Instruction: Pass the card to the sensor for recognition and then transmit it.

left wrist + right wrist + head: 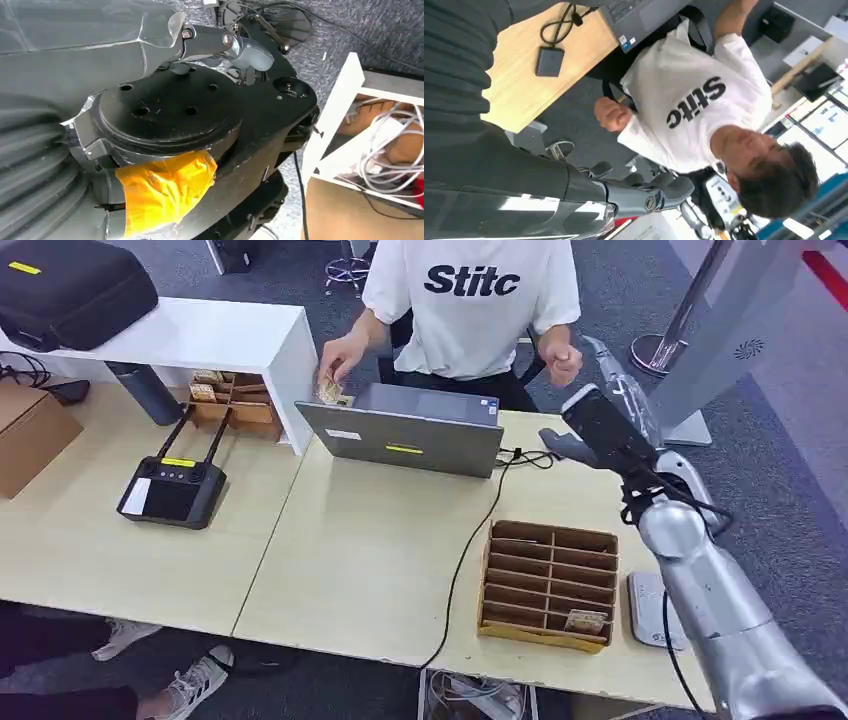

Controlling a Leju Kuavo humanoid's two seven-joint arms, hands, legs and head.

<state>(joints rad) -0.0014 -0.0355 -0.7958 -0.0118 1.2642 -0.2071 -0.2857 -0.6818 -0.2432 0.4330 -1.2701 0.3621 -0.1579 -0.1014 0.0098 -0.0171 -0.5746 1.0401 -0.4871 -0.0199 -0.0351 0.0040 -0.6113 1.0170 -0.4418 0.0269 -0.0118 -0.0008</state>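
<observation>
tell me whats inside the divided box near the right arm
The divided box holds one small card stack, in the front right slot nearest the robot. The other slots look empty, though their dividers hide parts of the slot floors.

From my seat I see two pale wooden tables (150, 560) pushed edge to edge over grey-blue carpet (790, 490), the seam between them running diagonally; a white shelf unit (215, 340) stands on the far left table with a black case (70, 285) on top (a yellow label on its lid) and a brown cardboard box (30, 435) just beside it. A chrome post (670, 330) with a round base rises from the carpet at the far right, and the light is even and soft.
</observation>
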